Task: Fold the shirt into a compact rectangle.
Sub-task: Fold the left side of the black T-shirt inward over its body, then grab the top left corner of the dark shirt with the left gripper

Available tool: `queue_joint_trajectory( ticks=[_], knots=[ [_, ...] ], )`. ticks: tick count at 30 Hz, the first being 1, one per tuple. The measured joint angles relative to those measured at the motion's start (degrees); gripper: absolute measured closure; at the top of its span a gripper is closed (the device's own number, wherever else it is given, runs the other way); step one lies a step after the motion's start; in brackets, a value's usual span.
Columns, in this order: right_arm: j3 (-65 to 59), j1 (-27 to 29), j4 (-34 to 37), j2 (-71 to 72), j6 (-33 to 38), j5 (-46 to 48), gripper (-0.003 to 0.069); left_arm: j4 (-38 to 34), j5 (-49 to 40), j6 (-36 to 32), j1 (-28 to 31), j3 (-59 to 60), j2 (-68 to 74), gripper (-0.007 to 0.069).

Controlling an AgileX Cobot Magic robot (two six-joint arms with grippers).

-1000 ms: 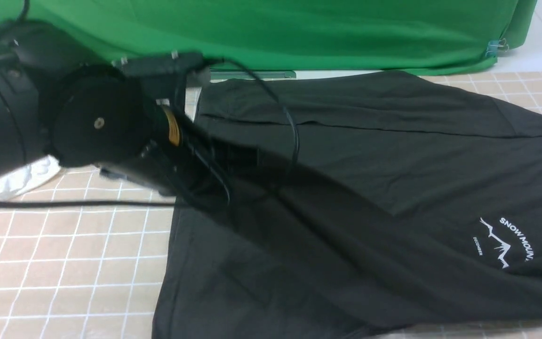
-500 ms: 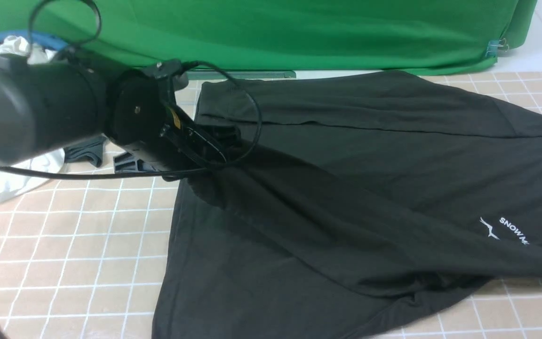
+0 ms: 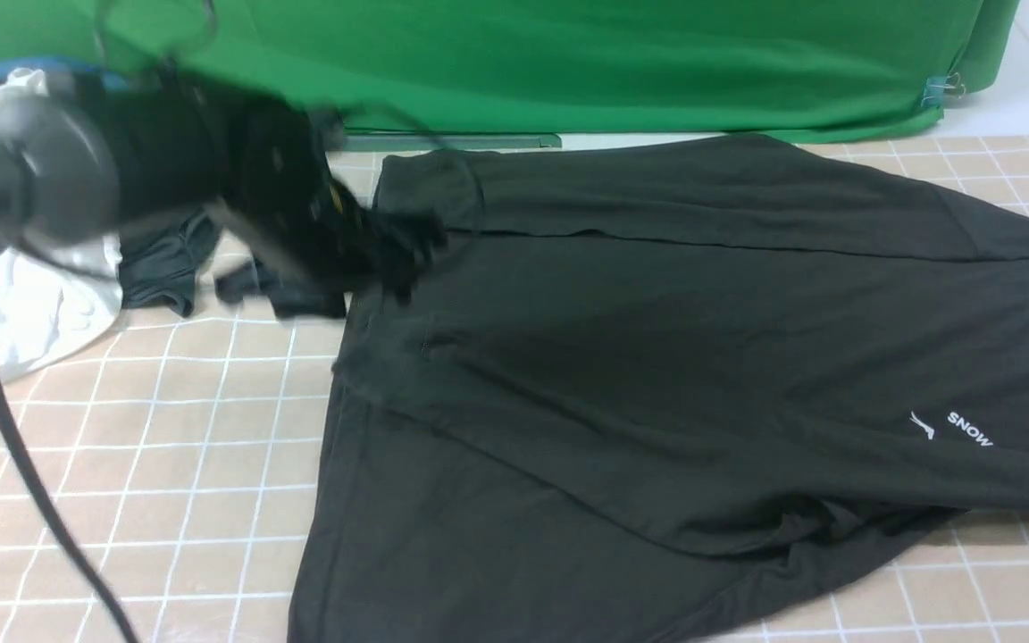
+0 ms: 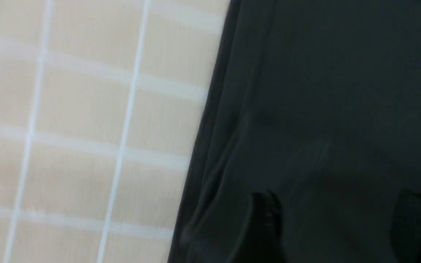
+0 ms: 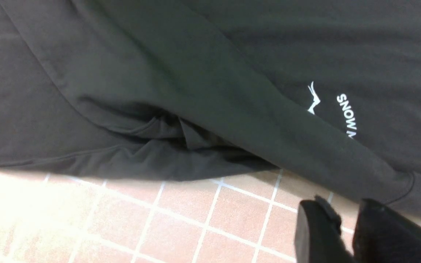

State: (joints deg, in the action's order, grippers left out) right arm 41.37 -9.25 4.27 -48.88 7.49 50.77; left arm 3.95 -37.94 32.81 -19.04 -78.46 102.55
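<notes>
Shirt (image 3: 657, 357) fold lies flat now, not lifted like a second ago, logo (image 3: 957, 430) half covered, left gripper (image 4: 338, 219) sprung wide, empty, right gripper (image 5: 347, 223) nearly pinched, can't tell, soft matte black fabric on gridded tan mat (image 3: 121, 446)

Black shirt (image 3: 657, 357) with white logo (image 3: 961, 429), green backdrop (image 3: 568, 54), beige white-gridded table cover (image 3: 121, 446)

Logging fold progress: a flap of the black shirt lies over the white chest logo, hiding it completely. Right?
Not completely. The flap of the shirt hides only part of the logo: SNOW and a small white mark show in the front view.
</notes>
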Motion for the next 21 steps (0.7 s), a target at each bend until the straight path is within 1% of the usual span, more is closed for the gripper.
queue_joint_trajectory(
  ticks=[1, 2, 3, 5, 6, 7, 10, 11, 14, 21],
  knots=[
    [0.0, 0.0, 0.0, 0.0, 0.0, 0.0, 0.0476, -0.1, -0.1, 0.0, 0.2, 0.0, 0.0, 0.0147],
    [0.0, 0.0, 0.0, 0.0, 0.0, 0.0, 0.0475, -0.8, -0.4, -0.5, 0.9, -2.2, 0.1, 0.0118],
    [0.0, 0.0, 0.0, 0.0, 0.0, -0.1, 0.0473, -3.4, -0.5, -2.5, 2.2, -5.4, 0.8, 0.0075],
    [0.0, 0.0, 0.0, 0.0, 0.0, -0.2, 0.0472, -6.5, -0.6, -5.7, 3.6, -9.0, 2.2, 0.0043],
    [0.0, 0.0, 0.0, 0.0, 0.0, -0.2, 0.0470, -9.2, -0.7, -7.5, 4.3, -10.7, 3.6, 0.0034],
    [0.0, 0.0, 0.0, 0.0, 0.0, -0.3, 0.0468, -13.8, -0.8, -11.7, 5.1, -14.2, 5.9, 0.0026],
    [0.0, 0.0, 0.0, 0.0, 0.0, -0.4, 0.0464, -20.1, -0.9, -17.5, 5.5, -19.1, 12.2, 0.0033],
    [0.0, 0.0, 0.0, 0.0, 0.0, -0.4, 0.0463, -20.7, -0.9, -18.5, 5.5, -20.6, 13.5, 0.0036],
    [0.0, 0.0, 0.0, 0.0, 0.0, -0.8, 0.0462, -20.9, -1.1, -20.1, 5.5, -26.4, 20.3, 0.0057],
    [0.0, 0.0, 0.0, 0.0, 0.0, -1.8, 0.0458, -19.9, -2.5, -20.5, 5.5, -38.5, 32.1, 0.0113]
  ],
)
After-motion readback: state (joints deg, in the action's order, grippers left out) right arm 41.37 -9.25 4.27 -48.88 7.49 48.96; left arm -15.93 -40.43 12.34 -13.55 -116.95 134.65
